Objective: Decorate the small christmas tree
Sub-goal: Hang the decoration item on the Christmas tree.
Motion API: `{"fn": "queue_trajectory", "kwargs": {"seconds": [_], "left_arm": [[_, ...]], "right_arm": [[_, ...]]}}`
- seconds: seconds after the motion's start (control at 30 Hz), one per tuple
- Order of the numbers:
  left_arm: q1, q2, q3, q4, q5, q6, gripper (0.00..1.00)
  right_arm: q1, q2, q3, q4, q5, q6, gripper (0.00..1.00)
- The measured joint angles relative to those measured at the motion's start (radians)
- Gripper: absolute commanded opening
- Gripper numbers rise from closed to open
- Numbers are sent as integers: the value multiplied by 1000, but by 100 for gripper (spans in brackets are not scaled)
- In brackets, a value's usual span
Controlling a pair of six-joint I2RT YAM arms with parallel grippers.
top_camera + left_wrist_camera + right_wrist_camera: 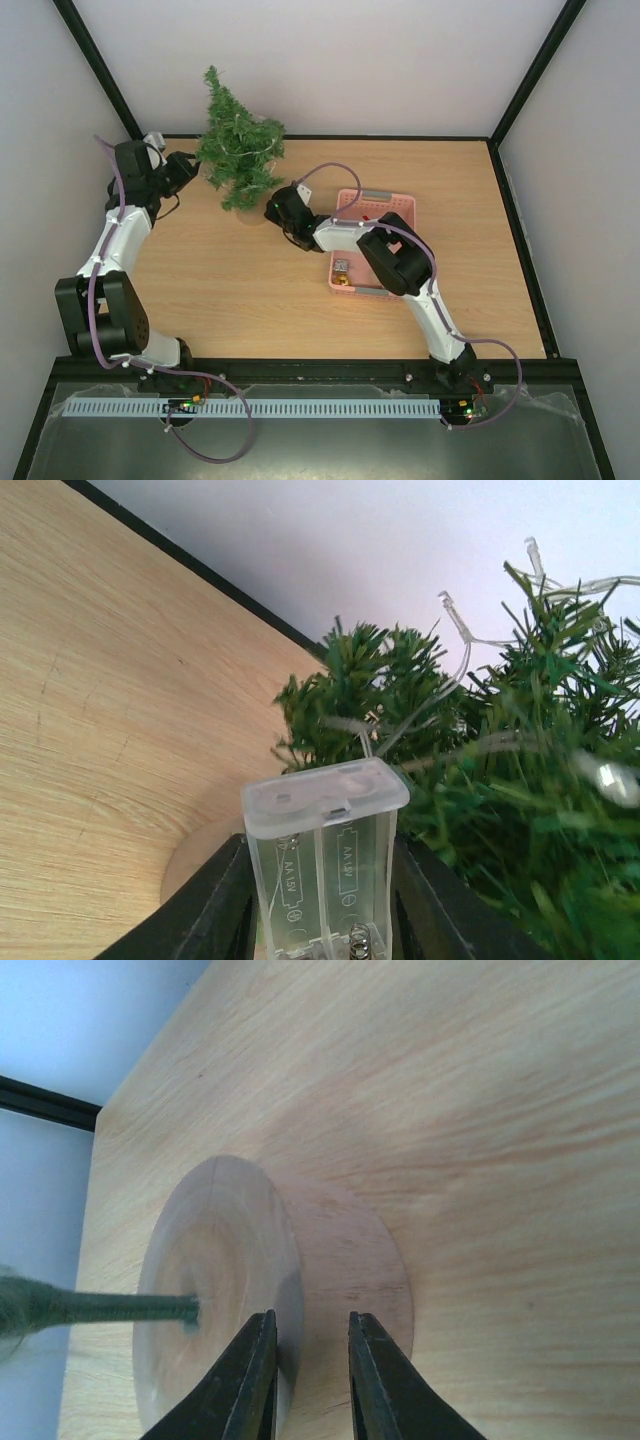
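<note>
The small christmas tree (238, 150) stands upright at the back left of the table on a round pale wooden base (247, 213). A clear light string (460, 660) hangs over its green branches (520, 780). My left gripper (320, 848) is shut on the string's clear empty battery box (322, 825), held close against the tree's left side (190, 165). My right gripper (308, 1320) is low at the base's rim (300, 1260). Its fingers stand narrowly apart, one over the base's top face, one over its side wall. In the top view it sits just right of the base (272, 210).
A pink basket (392, 205) lies right of the tree under the right arm, with small ornaments (343, 270) in its near end. A black frame edge (390, 138) borders the table at the back, against a white wall. The tree's green stem (110, 1308) enters the base's centre.
</note>
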Motion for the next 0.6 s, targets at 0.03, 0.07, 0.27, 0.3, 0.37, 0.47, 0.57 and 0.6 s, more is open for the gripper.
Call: {"fn": "queue_trajectory", "kwargs": {"seconds": [0.03, 0.07, 0.27, 0.3, 0.37, 0.47, 0.57, 0.6], "left_arm": [[3, 0, 0, 0, 1, 0, 34], [5, 0, 0, 0, 2, 0, 34], [26, 0, -3, 0, 23, 0, 36], [29, 0, -6, 0, 28, 2, 36], [32, 0, -18, 0, 42, 7, 36], [39, 2, -21, -4, 54, 16, 36], [45, 8, -20, -3, 68, 25, 36], [49, 13, -19, -3, 72, 25, 36]], "right_arm": [[-6, 1, 2, 0, -2, -19, 19], [-11, 2, 5, -2, -3, -38, 19], [-29, 8, 19, -7, -11, -138, 18], [-29, 8, 23, -10, -12, -154, 18], [-30, 9, 24, -11, -13, -177, 18], [-31, 9, 25, -11, -14, -207, 18], [-31, 9, 26, -11, -14, -234, 17], [-31, 9, 26, -11, -14, -241, 17]]}}
